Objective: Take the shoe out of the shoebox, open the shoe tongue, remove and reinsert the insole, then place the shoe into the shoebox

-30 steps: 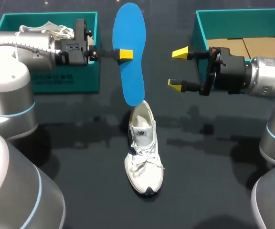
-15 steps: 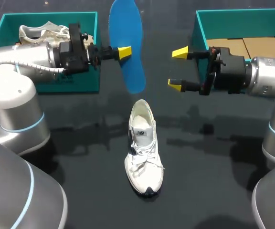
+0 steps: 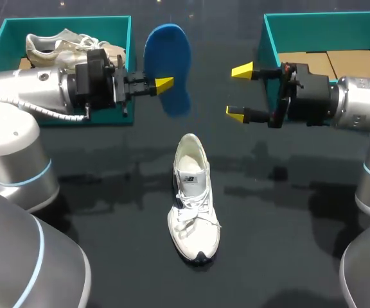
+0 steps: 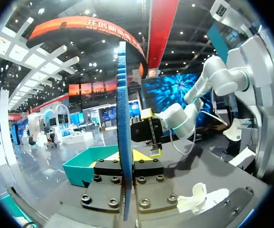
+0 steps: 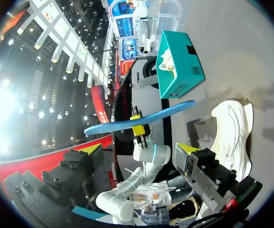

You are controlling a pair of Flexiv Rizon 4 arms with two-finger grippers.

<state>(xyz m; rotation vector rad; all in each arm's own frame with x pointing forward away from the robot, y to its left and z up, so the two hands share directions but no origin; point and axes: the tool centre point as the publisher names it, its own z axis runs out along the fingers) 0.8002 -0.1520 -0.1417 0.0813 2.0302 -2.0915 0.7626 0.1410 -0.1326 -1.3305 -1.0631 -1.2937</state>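
— Both tips of the left gripper (image 3: 164, 83) are pinched on the blue insole (image 3: 169, 61) at its edge, held aloft; the right gripper (image 3: 239, 93) is spread, empty.
— By so narrow a hold a twist or drop could be caused, and the shoe (image 3: 193, 199) on the table (image 3: 108, 199) missed.

The shoe (image 3: 193, 205) lies on the table (image 3: 95, 212) just below the frame's centre, toe toward the lower edge. Above it in the frame, held off the table, the insole (image 3: 169, 64) is pinched in the left gripper (image 3: 164, 83), which comes in from the left. At upper left stands the left box (image 3: 63, 24) with a second shoe (image 3: 50, 46) in it. At upper right the right box (image 3: 326, 29) holds cardboard (image 3: 329, 64). The right gripper (image 3: 239, 92) sits right of the insole, apart from it, by the right box's left wall.
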